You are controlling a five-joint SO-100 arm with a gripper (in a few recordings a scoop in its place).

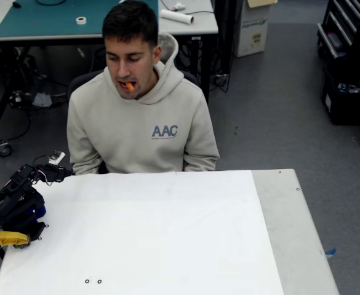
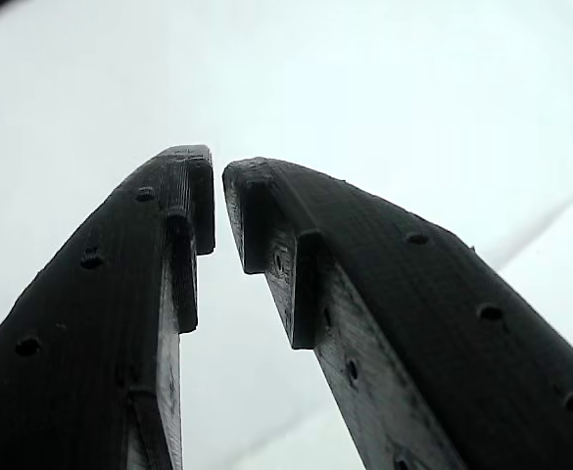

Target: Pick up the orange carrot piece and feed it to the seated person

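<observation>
Black end effector sits nearly closed and empty over my white desk — beyond it the orange carrot piece rests between the seated person's lips. It could drop if he loosens his bite.

orange carrot piece partly hidden in mouth, seemingly

Gripper fingers: matt black layered printed plastic, finely ridged; table sheet smooth matt white; seated person in soft beige cloth hoodie.
</observation>
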